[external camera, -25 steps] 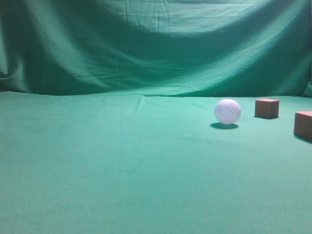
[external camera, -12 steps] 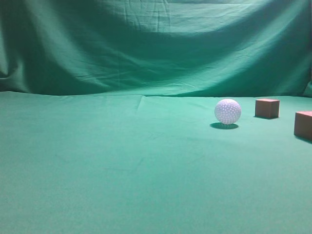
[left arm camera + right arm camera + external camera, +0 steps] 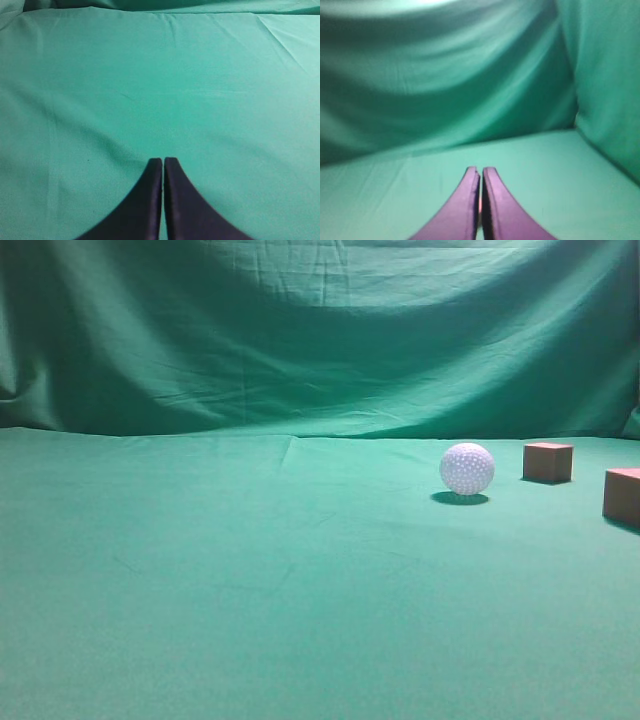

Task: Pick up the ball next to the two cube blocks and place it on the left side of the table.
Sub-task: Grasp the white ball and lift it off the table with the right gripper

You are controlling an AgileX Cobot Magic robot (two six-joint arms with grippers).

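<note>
The left gripper (image 3: 163,162) has its fingers pressed together on nothing, aimed over bare cloth; the right gripper (image 3: 480,172) is likewise closed and empty, facing the backdrop (image 3: 445,75) (neither arm shows in the exterior view); the grasp seems not yet begun. The ball (image 3: 467,468) rests on the table (image 3: 250,590), right of centre, near the two cube blocks (image 3: 548,461) but apart from them.
</note>
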